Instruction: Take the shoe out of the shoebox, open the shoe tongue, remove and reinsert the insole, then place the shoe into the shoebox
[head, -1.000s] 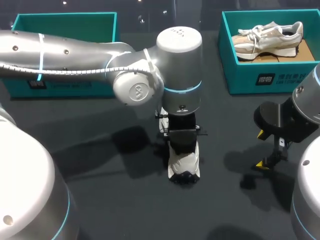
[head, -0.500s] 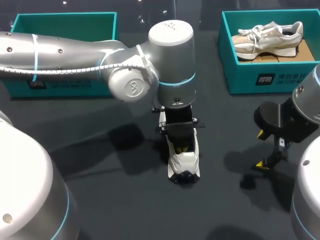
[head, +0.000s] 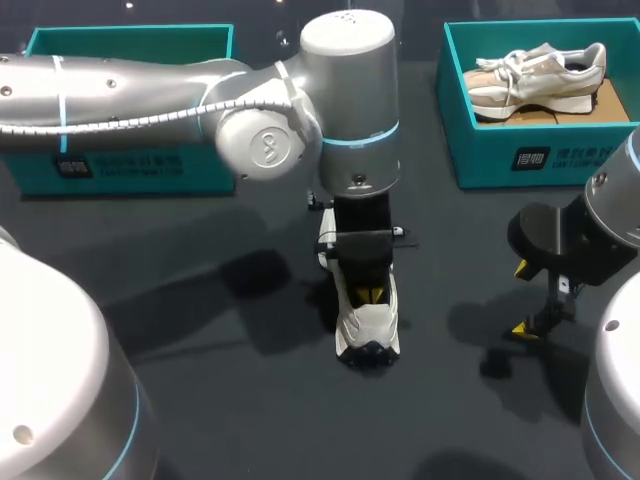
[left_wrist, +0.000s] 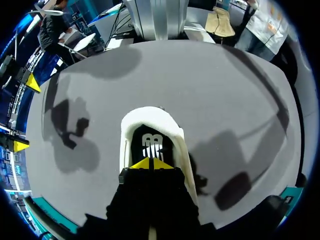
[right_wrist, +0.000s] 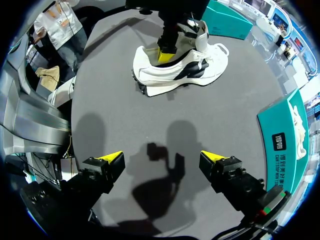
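Note:
A white shoe with black side panels (head: 368, 325) stands upright on the dark table, mid-table, with its heel toward the front edge. My left gripper (head: 368, 295) comes down from above with its yellow tips pressed together inside the shoe's opening. In the left wrist view the shut tips (left_wrist: 151, 163) sit just over the black insole (left_wrist: 150, 144), ringed by the white heel collar (left_wrist: 150, 114). I cannot tell whether they pinch anything. My right gripper (right_wrist: 163, 157) hangs open above bare table, to the right of the shoe (right_wrist: 175, 70), holding nothing.
One teal shoebox (head: 130, 30) stands at the back left, partly behind my left arm. Another teal box (head: 520, 160) at the back right holds a beige shoe (head: 535, 70). The right gripper (head: 521, 298) is well apart from the white shoe.
My left gripper has risen a little out of the shoe, so its yellow tips now show, and the wrist has shifted slightly back. The shoe and the right arm have not moved.

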